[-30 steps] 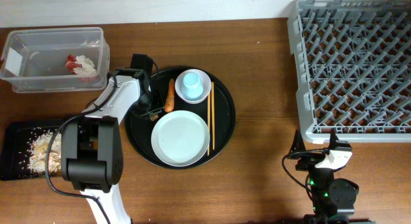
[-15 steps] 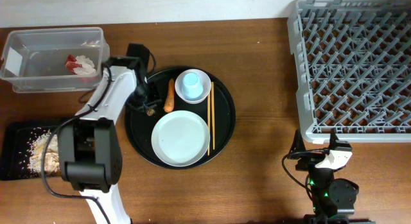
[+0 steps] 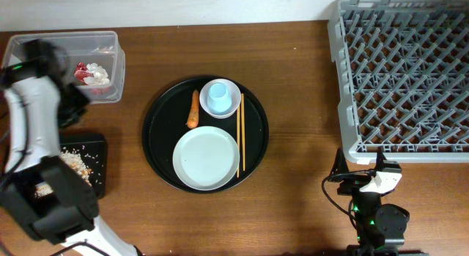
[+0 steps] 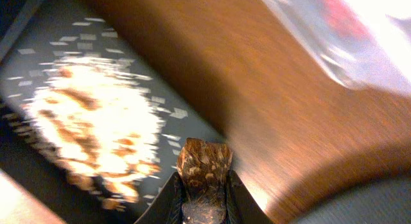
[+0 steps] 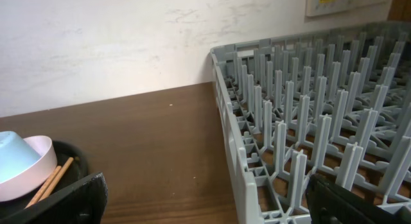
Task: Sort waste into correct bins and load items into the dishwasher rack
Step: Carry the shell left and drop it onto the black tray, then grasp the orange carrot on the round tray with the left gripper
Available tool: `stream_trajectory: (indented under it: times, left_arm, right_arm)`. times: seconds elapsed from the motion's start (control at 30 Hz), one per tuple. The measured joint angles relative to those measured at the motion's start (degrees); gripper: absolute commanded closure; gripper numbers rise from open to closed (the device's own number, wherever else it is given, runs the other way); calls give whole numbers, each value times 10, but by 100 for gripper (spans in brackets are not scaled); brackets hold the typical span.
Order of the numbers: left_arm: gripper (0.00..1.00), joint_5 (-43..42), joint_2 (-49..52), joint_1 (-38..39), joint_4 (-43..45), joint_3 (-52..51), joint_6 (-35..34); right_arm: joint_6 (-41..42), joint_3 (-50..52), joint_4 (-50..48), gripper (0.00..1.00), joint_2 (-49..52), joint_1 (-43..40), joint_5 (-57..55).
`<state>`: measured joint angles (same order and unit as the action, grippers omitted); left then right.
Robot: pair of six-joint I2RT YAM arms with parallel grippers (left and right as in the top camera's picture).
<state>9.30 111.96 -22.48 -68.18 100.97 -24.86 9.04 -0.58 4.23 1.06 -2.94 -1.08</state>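
Observation:
My left gripper [image 3: 73,109] hangs between the clear box [image 3: 44,47] and the flat black tray [image 3: 99,172]. In the left wrist view the left gripper [image 4: 204,180] is shut on a brown speckled food scrap [image 4: 204,161], just past a pile of rice scraps [image 4: 96,121] on the black tray [image 4: 38,31]. The red wrapper [image 3: 80,67] and white tissue [image 3: 98,77] lie in the clear box. The carrot piece [image 3: 193,109], plate [image 3: 206,158], chopsticks [image 3: 240,135] and blue cup [image 3: 218,94] inside the bowl [image 3: 233,89] rest on the round tray [image 3: 157,116]. My right gripper [image 3: 364,180] is open beside the grey rack [image 3: 403,76].
In the right wrist view, the rack's front corner [image 5: 241,153] is close ahead on the right, with the bowl [image 5: 40,161] and chopstick ends [image 5: 50,178] at the far left and bare wood between. A white wall runs along the table's back edge.
My left arm has swung left from the round tray to between the clear box and the flat black tray, carrying the brown scrap. The right arm has not moved.

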Motion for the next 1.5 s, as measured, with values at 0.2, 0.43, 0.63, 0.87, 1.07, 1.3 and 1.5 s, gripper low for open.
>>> stream_trajectory:
  times: [0.2,0.43,0.63,0.87,1.07,1.3,1.5]
  left_arm:
    - [75,0,0,-115,-2,-2,-2]
    - [75,-3,0,-150,0,-25,-2]
    - [75,-5,1,-150,2,-49,-2]
    - [75,-101,1,-150,2,-50,-2]
    - [59,-325,1,-141,4,-51,37]
    - [32,-409,1,-10,19,-51,83]
    - [30,-291,1,154,46,-52,93]
  right_arm:
    - [0,0,0,2,0,0,0]
    - [1,0,0,2,0,0,0]
    - [0,0,0,2,0,0,0]
    - [0,0,0,2,0,0,0]
    - [0,0,0,2,0,0,0]
    - [0,0,0,2,0,0,0]
    - [0,0,0,2,0,0,0]
